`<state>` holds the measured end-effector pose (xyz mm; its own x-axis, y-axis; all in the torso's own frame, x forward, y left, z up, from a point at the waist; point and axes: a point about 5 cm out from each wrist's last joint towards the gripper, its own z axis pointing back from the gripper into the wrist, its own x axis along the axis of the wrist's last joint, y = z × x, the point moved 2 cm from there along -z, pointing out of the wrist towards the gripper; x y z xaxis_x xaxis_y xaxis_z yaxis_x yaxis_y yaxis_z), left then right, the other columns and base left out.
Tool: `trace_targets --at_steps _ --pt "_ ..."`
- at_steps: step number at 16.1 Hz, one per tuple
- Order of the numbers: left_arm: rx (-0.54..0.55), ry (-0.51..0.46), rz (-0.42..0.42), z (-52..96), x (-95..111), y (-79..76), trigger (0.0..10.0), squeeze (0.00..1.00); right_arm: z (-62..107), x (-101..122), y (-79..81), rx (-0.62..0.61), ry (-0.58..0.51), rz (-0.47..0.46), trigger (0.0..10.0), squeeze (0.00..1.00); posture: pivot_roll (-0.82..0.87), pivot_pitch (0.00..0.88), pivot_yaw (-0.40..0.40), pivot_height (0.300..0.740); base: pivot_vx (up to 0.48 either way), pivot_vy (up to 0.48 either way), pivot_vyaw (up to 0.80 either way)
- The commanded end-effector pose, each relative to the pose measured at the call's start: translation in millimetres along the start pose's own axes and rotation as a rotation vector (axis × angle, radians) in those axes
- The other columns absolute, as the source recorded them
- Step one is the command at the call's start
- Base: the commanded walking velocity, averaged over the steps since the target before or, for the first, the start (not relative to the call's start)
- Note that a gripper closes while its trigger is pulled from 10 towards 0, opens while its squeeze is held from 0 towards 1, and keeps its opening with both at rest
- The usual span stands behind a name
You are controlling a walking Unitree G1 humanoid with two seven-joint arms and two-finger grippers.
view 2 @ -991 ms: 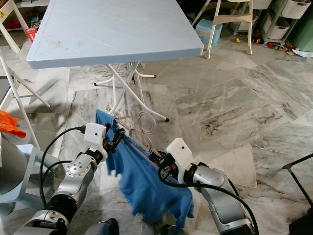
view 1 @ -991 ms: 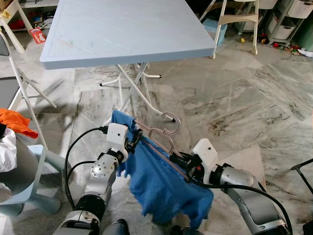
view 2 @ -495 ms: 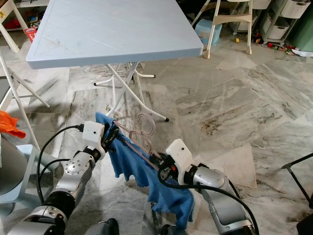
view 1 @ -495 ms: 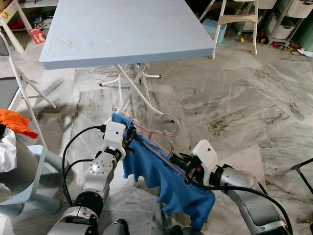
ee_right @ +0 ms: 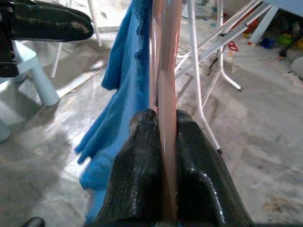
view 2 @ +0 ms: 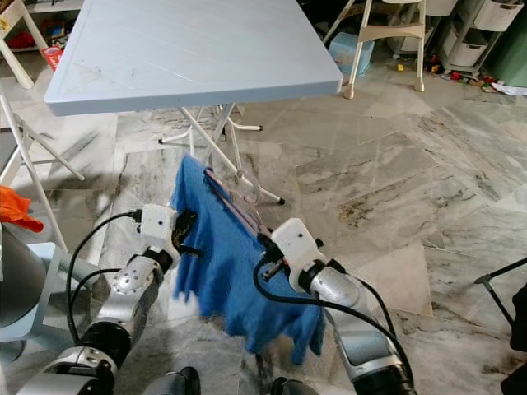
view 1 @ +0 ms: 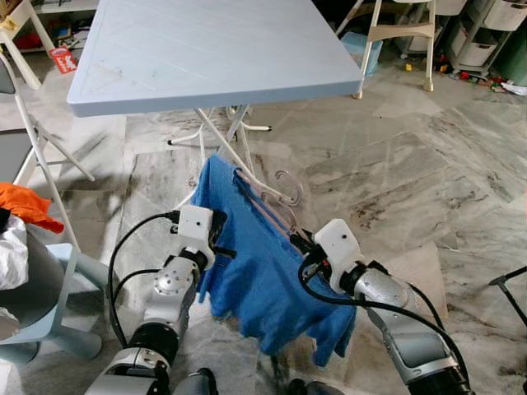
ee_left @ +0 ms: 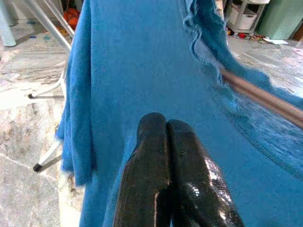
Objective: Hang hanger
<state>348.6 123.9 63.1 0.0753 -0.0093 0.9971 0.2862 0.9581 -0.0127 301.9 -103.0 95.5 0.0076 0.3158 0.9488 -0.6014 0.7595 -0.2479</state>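
A pink-brown hanger [view 1: 262, 196] carries a blue cloth [view 1: 255, 271] and tilts steeply up toward the table's legs, its hook [view 1: 288, 186] out to the right. My right gripper [view 1: 298, 245] is shut on the hanger's lower bar; in the right wrist view the bar [ee_right: 163, 71] runs straight out between the two black fingers [ee_right: 142, 156]. My left gripper [view 1: 224, 245] sits against the cloth's left side. In the left wrist view its fingertips [ee_left: 151, 125] press together with nothing between them, and the cloth [ee_left: 128, 61] hangs just beyond.
A light-blue folding table [view 1: 214, 49] stands ahead on crossed white legs [view 1: 222, 140]. A folding chair [view 1: 33, 148] and an orange cloth [view 1: 25, 204] are at the left. A white high chair [view 1: 403, 33] stands at the back right on marble floor [view 1: 412, 181].
The right gripper has tipped the hanger up toward the table. The left gripper has come off the hanger's end and now rests shut beside the cloth, which hangs longer.
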Motion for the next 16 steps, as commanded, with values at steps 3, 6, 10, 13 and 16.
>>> trace_targets --at_steps 3,6,10,13,16 --pt "0.008 0.019 -0.009 2.7 -4 4.8 0.0 0.0 0.8 4 -5.3 -0.016 -0.026 0.001 10.0 0.0 -0.06 0.161 -0.023 0.74 0.0 0.0 0.0" --pt "0.057 0.011 -0.011 0.7 0 11.2 10.0 0.53 2.9 6 0.7 0.052 -0.033 -0.003 10.0 0.0 -0.06 0.162 -0.026 0.74 0.0 0.0 0.0" --pt "0.032 -0.063 0.007 -2.7 12 3.2 10.0 1.0 4.5 5 10.5 0.12 -0.037 -0.015 10.0 0.0 -0.06 0.16 -0.026 0.74 0.0 0.0 0.0" --pt "0.031 -0.095 0.01 -3.3 17 1.4 10.0 1.0 5.2 4 16.0 0.149 -0.037 -0.023 10.0 0.0 -0.06 0.159 -0.026 0.74 0.0 0.0 0.0" --pt "0.044 -0.113 -0.015 -3.6 20 1.6 10.0 1.0 5.4 4 19.3 0.165 -0.037 -0.03 10.0 0.0 -0.06 0.162 -0.025 0.74 0.0 0.0 0.0"
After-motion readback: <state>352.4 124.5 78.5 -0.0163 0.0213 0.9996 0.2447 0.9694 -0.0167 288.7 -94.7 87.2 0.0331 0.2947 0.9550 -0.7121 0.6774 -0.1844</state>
